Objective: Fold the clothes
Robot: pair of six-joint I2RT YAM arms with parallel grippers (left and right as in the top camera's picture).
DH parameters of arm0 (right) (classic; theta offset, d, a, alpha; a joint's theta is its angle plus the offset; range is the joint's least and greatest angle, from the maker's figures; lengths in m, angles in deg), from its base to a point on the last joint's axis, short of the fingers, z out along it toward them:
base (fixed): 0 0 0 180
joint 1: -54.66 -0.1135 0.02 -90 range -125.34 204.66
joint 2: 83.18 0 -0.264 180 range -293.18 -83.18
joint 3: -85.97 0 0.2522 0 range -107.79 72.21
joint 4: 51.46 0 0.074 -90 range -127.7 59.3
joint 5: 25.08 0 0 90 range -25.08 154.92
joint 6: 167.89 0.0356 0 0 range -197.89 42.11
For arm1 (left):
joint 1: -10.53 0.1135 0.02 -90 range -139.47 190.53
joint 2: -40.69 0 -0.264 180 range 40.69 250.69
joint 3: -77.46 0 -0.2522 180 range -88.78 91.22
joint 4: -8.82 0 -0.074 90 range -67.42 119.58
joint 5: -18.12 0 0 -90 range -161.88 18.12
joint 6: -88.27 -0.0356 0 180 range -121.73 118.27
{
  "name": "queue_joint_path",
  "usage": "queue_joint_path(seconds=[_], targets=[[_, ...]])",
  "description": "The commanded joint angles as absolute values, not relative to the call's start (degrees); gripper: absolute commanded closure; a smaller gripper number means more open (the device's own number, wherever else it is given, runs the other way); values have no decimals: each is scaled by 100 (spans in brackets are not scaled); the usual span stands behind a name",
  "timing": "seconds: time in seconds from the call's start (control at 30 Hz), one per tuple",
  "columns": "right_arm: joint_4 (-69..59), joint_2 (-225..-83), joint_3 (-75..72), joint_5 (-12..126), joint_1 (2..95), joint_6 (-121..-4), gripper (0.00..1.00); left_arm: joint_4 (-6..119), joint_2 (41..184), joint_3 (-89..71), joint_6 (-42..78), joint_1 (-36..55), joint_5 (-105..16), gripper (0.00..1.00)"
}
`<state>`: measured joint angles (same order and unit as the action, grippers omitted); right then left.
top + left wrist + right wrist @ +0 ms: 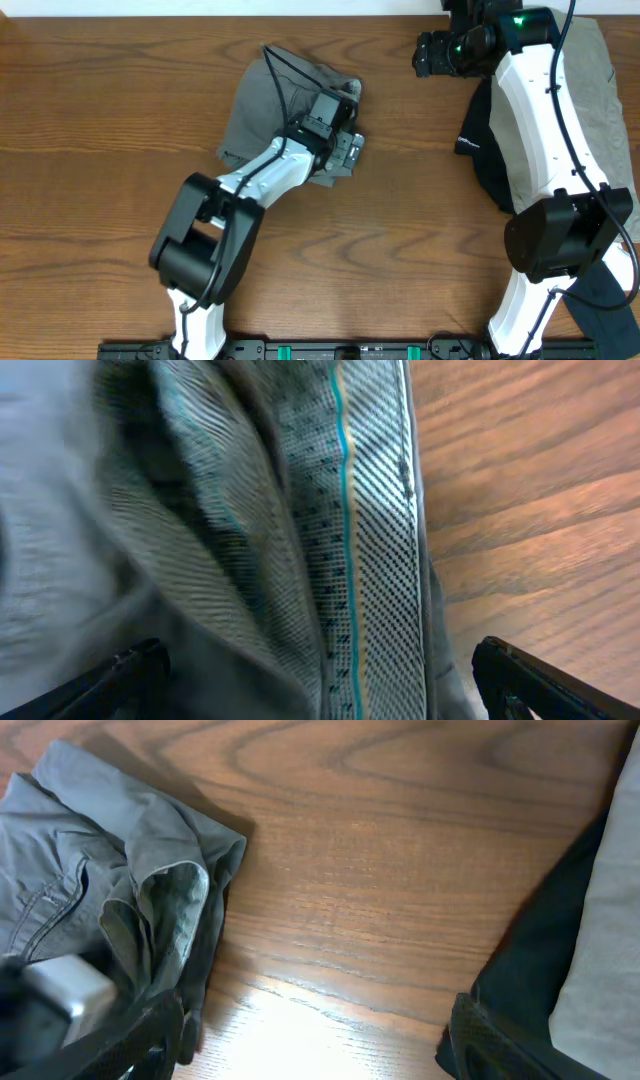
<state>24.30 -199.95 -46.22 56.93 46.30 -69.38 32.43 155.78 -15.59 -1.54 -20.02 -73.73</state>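
On the brown wooden table (pixel 100 150), the wrinkled mid-grey cotton shorts (pixel 260 115) were best pinched at the speckled waistband (pixel 370 540), straddled by the left gripper's (pixel 318 680) spread fingers (pixel 125 672).

The brown wood-grain table (pixel 100 120) carries wrinkled mid-grey woven cotton shorts (pixel 260 115), and, well to the right of those shorts, a black garment with small white lettering (pixel 485 165) touching a paler khaki-beige garment (pixel 600 80).

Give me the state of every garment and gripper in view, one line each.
grey shorts: bunched and wrinkled, waistband lining showing, not neatly folded.
left gripper: open, straddling the shorts' waistband.
right gripper: open, empty, above bare table.
black garment: crumpled, unfolded.
khaki garment: loosely spread, wrinkled.
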Motion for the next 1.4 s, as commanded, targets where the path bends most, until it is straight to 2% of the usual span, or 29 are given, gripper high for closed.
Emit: queue_joint_path(seconds=[0.0, 0.33, 0.37, 0.4, 0.43, 0.53, 0.6, 0.63, 0.9, 1.2, 1.37], targets=[[2463, -20019, -4616, 5682, 4713, -7030, 17, 3156, 15775, -1572, -324, -2148, -7452, 2], [2535, -20019, -4616, 5700, 4763, -7130, 17, 2758, 16360, -1572, -928, -2461, -7570, 2], [2548, -20019, -4616, 5700, 4763, -7132, 17, 2694, 16437, -1572, -998, -2458, -7703, 5], [2559, -20019, -4616, 5700, 4763, -7130, 17, 2655, 16489, -1572, -1063, -2458, -7823, 11], [2576, -20019, -4616, 5700, 4763, -7132, 18, 2631, 16513, -1572, -1164, -2454, -7961, 24], [2609, -20019, -4616, 5704, 4763, -7135, 18, 2515, 16524, -1572, -1542, -2454, -8588, 74], [2624, -20019, -4616, 5697, 4765, -7181, 19, 2369, 16524, -1572, -1791, -2447, -9235, 88], [2629, -20019, -4616, 5715, 4763, -7192, 19, 2329, 16524, -1572, -1962, -2437, -9438, 91], [2633, -20019, -4616, 5713, 4765, -7196, 19, 2340, 16524, -1572, -2287, -1853, -9854, 92], [2620, -20019, -4616, 5711, 4761, -7196, 18, 2336, 16524, -1572, -1310, -231, -9838, 93], [2600, -20019, -4616, 5704, 4750, -7194, 18, 1890, 16524, -1572, -1319, 451, -9786, 94]])
